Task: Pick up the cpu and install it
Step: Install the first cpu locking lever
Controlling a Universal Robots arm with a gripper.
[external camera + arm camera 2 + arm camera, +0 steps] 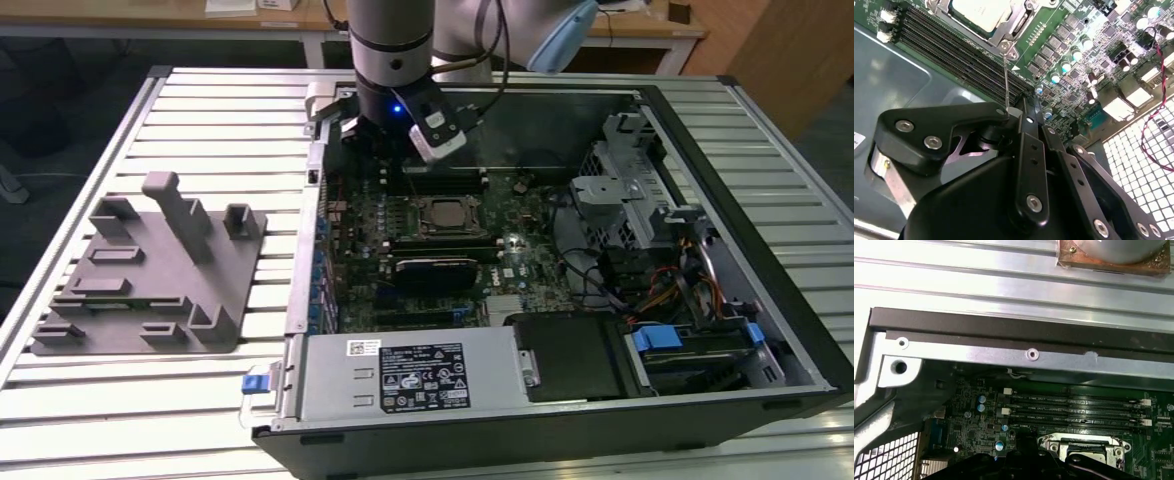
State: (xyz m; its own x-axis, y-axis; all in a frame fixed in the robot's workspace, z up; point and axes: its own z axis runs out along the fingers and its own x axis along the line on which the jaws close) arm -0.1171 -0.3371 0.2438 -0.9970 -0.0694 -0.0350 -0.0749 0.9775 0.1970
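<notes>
- Black-linked gripper (1026,114) is seen closest in the second wrist view. Its jaws are drawn together, and nothing is seen clamped between them.
- Thin steel socket lever (1005,75) ends right at the gripper tip.
- Small square cpu with a pale silver-grey top (979,12) is seated inside the metal socket frame (1006,31) on the green motherboard (1034,35).
- Black memory slots (954,50) lie beside the socket frame.
- Grey plastic tray (147,270) is noted on the slatted metal table (80,400), outside the open computer case (534,435), at the exterior view's left.
</notes>
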